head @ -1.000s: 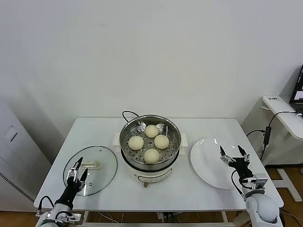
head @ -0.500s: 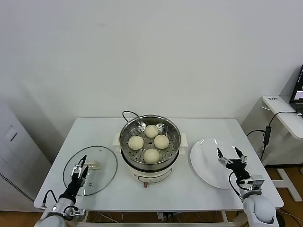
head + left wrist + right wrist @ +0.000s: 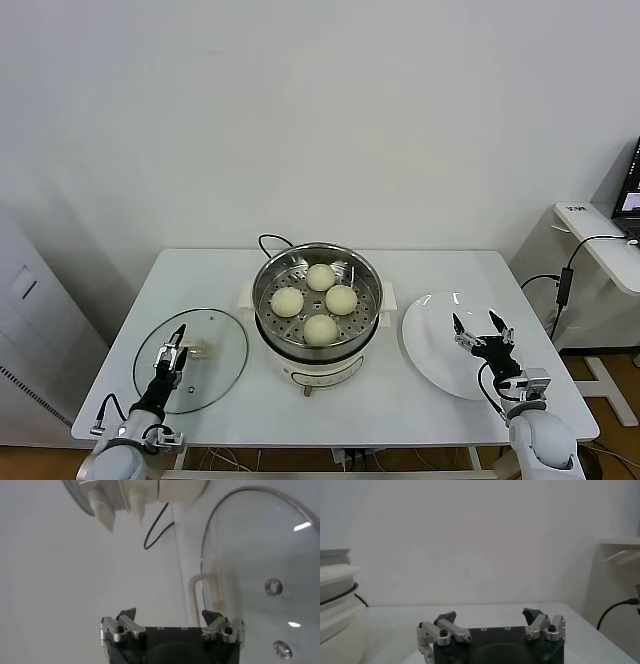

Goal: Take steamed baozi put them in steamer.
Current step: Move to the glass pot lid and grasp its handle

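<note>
Even, bright overhead light, diffuse; head view sharp edge to edge. Soft short shadows under steamer [image 3: 317, 296] and table [image 3: 200, 275] rim. Small glare spots on glass lid [image 3: 260, 555] and plate [image 3: 437, 350]. Left wrist view hazy, bg washed out, nr objs soft. Right wrist view low contrast, bg pale.

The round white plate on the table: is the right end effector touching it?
No. In the head view the open right end effector overlaps the round white plate, but is well above it.
</note>
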